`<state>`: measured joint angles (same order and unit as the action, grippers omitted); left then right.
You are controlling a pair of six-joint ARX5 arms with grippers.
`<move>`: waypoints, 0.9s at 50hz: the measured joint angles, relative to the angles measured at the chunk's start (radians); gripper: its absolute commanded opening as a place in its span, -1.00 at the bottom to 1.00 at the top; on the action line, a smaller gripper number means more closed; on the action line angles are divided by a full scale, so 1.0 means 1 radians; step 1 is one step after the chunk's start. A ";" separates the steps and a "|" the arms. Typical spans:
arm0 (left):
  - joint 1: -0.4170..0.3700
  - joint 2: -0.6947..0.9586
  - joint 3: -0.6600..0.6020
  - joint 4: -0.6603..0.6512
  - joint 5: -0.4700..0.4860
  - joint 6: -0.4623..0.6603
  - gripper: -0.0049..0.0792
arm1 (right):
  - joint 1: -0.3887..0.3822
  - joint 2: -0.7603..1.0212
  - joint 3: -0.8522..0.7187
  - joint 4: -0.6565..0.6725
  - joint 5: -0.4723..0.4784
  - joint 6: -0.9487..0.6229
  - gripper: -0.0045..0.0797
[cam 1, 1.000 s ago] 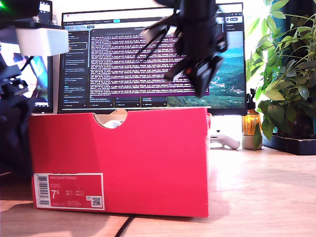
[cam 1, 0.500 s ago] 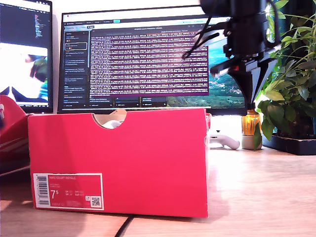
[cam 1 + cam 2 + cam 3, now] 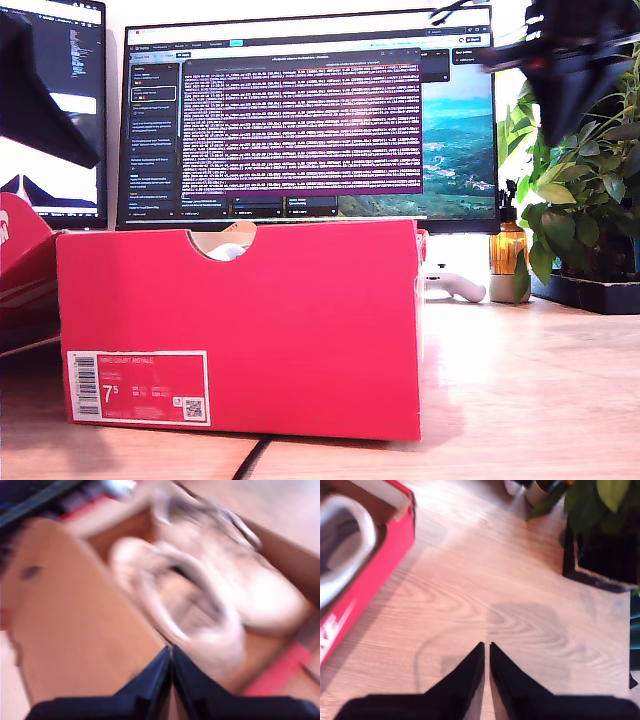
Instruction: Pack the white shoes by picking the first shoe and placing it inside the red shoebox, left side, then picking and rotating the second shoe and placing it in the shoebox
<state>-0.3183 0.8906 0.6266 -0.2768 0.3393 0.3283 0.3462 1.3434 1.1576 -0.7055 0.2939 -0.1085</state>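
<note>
Red box [image 3: 240, 330] stands on the wooden counter [image 3: 530, 380], both white shoes [image 3: 200, 600] lying inside. My first claw [image 3: 171, 655], tips pinched together and empty, hangs above them; my second claw [image 3: 486, 652], likewise closed on nothing, points down over bare counter beside the box.

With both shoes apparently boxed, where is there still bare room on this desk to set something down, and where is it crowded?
Free: the wooden desk between the red shoebox and the plant tray; my second gripper hangs shut over that patch. Crowded: inside the shoebox, where the white shoes fill most of the floor, and the back strip with the amber bottle and white controller.
</note>
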 measured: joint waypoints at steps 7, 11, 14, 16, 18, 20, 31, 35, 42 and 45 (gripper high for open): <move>0.103 0.037 0.000 0.087 0.069 -0.064 -0.92 | -0.017 -0.080 -0.144 0.098 0.000 0.000 -0.90; 0.144 0.044 0.000 0.092 0.087 -0.068 -0.91 | -0.029 -0.131 -0.206 0.153 0.000 0.000 -0.90; 0.166 0.043 0.000 0.105 0.100 -0.072 -0.91 | -0.043 -0.180 -0.257 0.203 0.002 0.000 -0.90; 0.179 0.043 0.000 0.122 0.108 -0.078 -0.91 | -0.053 -0.213 -0.291 0.234 0.003 0.000 -0.90; 0.190 0.043 0.000 0.138 0.114 -0.086 -0.91 | -0.064 -0.244 -0.326 0.266 0.003 0.000 -0.90; 0.198 0.043 0.000 0.154 0.119 -0.093 -0.91 | -0.074 -0.272 -0.360 0.294 0.003 0.000 -0.90; 0.204 0.040 -0.041 0.335 0.063 -0.172 -0.91 | -0.129 -0.367 -0.552 0.436 0.003 0.000 -0.90; 0.204 0.040 -0.100 0.387 0.014 -0.204 -0.91 | -0.130 -0.379 -0.571 0.460 0.003 0.001 -0.90; 0.205 0.039 -0.217 0.467 -0.027 -0.221 -0.91 | -0.130 -0.414 -0.573 0.543 0.003 0.011 -0.90; 0.205 0.022 -0.259 0.504 -0.042 -0.221 -0.91 | -0.130 -0.430 -0.573 0.583 0.003 0.015 -0.90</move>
<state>-0.1131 0.9123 0.3679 0.2276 0.2974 0.1070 0.2157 0.9134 0.5850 -0.1223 0.2974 -0.0937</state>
